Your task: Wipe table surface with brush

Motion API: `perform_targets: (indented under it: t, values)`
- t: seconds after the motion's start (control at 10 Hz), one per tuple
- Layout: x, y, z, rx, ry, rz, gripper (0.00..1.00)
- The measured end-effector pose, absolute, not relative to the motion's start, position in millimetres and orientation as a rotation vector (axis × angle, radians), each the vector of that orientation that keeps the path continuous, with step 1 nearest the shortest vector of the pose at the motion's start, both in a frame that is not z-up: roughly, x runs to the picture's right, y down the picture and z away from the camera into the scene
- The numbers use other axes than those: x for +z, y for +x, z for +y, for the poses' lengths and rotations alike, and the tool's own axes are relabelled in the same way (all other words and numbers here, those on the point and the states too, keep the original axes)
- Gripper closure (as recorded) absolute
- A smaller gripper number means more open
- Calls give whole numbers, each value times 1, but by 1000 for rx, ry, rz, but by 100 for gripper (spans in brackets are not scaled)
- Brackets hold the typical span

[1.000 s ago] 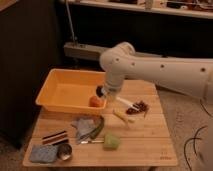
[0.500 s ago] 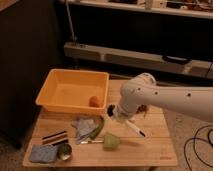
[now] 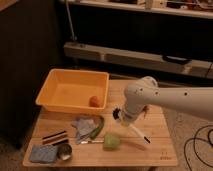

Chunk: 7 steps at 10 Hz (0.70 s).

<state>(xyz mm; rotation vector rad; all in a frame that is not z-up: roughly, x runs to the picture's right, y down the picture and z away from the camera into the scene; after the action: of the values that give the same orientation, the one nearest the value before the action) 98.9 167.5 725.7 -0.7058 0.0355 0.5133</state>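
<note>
My white arm reaches in from the right, and my gripper (image 3: pixel 121 117) hangs low over the middle of the table surface (image 3: pixel 155 152), just right of the yellow bin. It is shut on the brush (image 3: pixel 139 134). The brush's white handle slants down to the right from under the wrist, and its small dark end rests near the tabletop's front right. The wrist hides the top of the handle.
A yellow bin (image 3: pixel 60 102) with an orange ball (image 3: pixel 94 101) stands at the back left. A grey cloth (image 3: pixel 83 125), a green sponge (image 3: pixel 111 141), a small metal utensil (image 3: pixel 87 142), dark sticks (image 3: pixel 54 136), a blue pad (image 3: pixel 41 154) and a metal cup (image 3: pixel 64 152) crowd the front left. Black cables (image 3: pixel 200 145) lie on the floor at the right.
The gripper has swung from the bin's right rim toward the front and right of the table. The brush went with it.
</note>
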Motion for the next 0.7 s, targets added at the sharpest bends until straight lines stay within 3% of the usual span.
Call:
perform_targets:
  t: [0.7]
  values:
    - [767, 90, 199, 480, -648, -17, 100]
